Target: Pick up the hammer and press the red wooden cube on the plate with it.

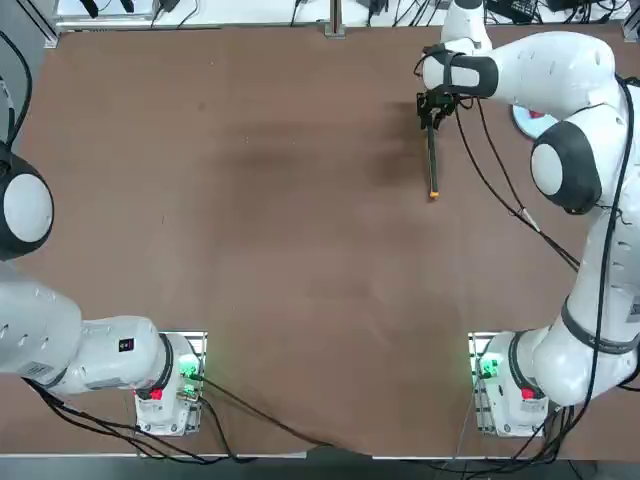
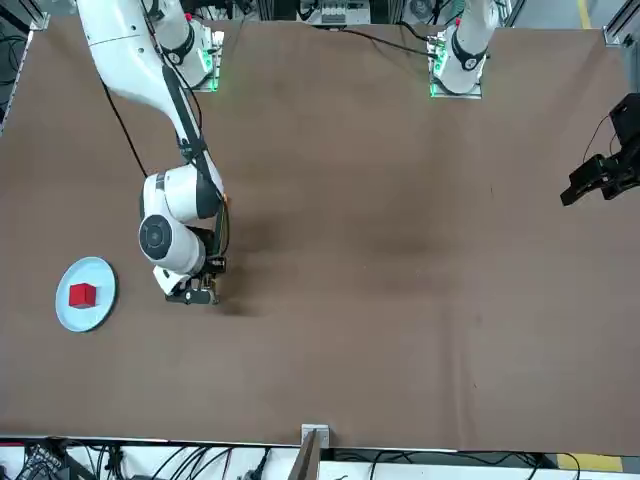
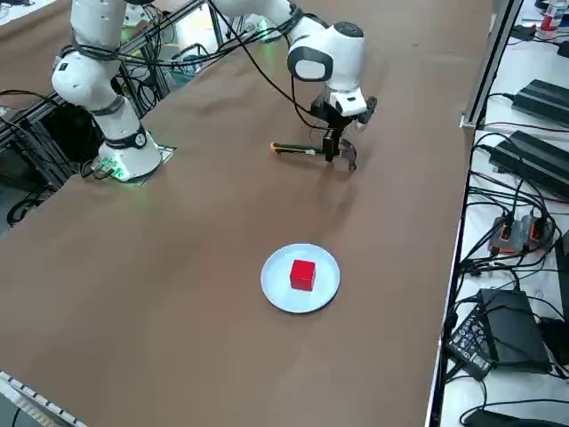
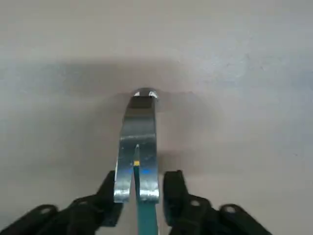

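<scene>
The hammer [image 1: 433, 160] lies flat on the brown table, its orange tip [image 1: 433, 195] toward the robot and its grey metal head [image 4: 138, 147] away. My right gripper [image 1: 432, 106] is down over the head end. It is open, and its black fingers [image 4: 172, 188] stand either side of the handle [image 3: 302, 149] with small gaps. In the right side view the gripper [image 3: 339, 153] hangs a little above the table. The red wooden cube [image 3: 303, 274] sits in the middle of the pale-blue plate [image 3: 277, 289], well apart from the gripper. In the top view my arm hides most of the plate [image 1: 524, 122].
My right arm's white links [image 1: 565, 110] arch over the table's far right, trailing black cables [image 1: 495, 170]. The table's far edge with a bracket [image 2: 312, 437] lies beyond the hammer. A cable tray and power units [image 3: 524, 151] run past that edge.
</scene>
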You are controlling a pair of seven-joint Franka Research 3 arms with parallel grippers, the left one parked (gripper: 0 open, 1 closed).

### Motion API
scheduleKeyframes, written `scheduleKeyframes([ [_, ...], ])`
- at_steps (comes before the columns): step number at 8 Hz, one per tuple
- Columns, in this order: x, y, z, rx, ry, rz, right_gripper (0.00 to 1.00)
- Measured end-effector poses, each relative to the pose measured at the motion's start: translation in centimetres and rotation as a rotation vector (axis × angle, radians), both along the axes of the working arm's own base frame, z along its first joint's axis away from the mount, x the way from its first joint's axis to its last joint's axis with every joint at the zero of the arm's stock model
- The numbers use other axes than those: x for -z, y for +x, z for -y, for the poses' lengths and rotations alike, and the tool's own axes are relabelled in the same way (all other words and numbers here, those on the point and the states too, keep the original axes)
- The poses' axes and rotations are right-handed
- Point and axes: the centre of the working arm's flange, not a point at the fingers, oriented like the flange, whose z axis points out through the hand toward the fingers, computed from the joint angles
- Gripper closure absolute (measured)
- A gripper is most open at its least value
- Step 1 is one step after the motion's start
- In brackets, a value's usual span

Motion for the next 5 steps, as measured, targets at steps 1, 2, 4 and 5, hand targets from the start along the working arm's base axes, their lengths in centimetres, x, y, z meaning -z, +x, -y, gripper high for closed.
scheduleKeyframes([
  [1,-0.1,0.0,0.0,-0.001,0.000,0.002,0.31],
  [2,-0.5,0.2,-0.1,-0.002,0.003,0.010,0.13],
  [4,-4.3,1.2,0.5,-0.011,-0.001,0.061,0.00],
  [5,-8.1,1.5,1.7,-0.024,-0.021,0.079,0.00],
])
